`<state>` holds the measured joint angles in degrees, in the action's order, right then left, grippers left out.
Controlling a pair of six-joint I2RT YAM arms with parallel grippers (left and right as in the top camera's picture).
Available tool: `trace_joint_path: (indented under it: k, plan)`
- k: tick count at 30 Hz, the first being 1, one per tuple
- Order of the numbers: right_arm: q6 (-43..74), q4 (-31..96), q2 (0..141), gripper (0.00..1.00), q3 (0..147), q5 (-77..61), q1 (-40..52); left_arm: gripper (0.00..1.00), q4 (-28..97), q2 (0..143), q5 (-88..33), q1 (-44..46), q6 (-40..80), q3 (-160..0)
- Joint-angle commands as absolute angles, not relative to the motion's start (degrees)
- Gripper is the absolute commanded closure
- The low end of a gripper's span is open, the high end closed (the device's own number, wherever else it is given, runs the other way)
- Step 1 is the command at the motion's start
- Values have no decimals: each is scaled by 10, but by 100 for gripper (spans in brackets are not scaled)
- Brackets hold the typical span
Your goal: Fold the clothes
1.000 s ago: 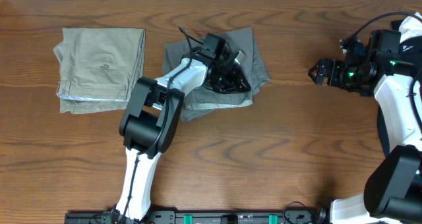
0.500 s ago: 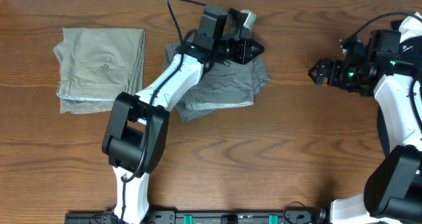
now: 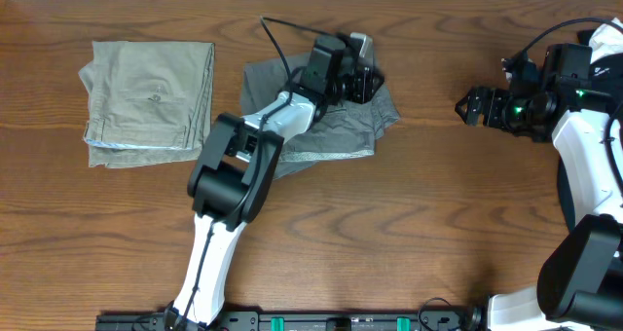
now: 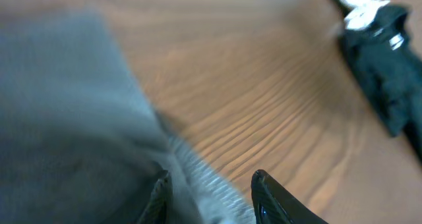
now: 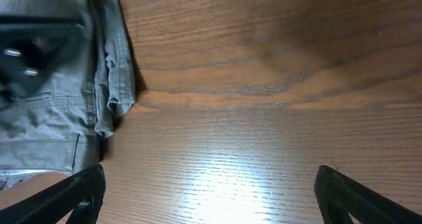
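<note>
fold step, late on by my reckoning. grey shorts [image 3: 336, 127] lie far-centre on the table [image 3: 389, 224], doubled into a compact, wrinkled block with a near-left corner poking out.

left gripper [image 4: 210, 179] sits at the far right corner of that block. wrist view is blurred: jaws partly apart, a ribbed cloth edge between them. cannot tell whether i pinch it or it merely lies there.

left arm reaches from the near edge, elbow bent near the block, forearm slanting over the shorts' left half.

right gripper [image 3: 467, 105] is spread wide with nothing in it, hovering well apart to the right of the shorts and facing them.

khaki trousers [image 3: 146, 97] lie folded at far left, apart.

next move, as i judge: make sure the cloth edge is free, lift clear without dragging the fold open, then see whether the loose corner wants one more tuck.
</note>
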<state>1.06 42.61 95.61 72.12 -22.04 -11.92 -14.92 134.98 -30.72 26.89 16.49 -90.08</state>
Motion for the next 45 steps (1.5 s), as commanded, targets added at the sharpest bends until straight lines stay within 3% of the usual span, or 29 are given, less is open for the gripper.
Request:
trace_joint_path:
  k: [1,9,14,20,27,30,41,45]
  plan:
    - [17,427,957,1,723,-220,-120,59,-149,1375,-310,270,163,-901]
    - [17,427,957,1,723,-220,-120,66,-174,1327,-374,260,166,-901]
    - [17,427,957,1,723,-220,-120,69,-118,1233,-375,244,166,-901]
    - [17,427,957,1,723,-220,-120,69,112,1126,-369,197,161,-901]
    - [17,427,957,1,723,-220,-120,81,379,1095,-364,124,119,-899]
    - [17,427,957,1,723,-220,-120,81,435,1101,-364,108,88,-883]
    - [17,427,957,1,723,-220,-120,81,406,1114,-363,110,76,-763]
    - [17,427,957,1,723,-220,-120,85,401,1114,-301,110,110,-728]
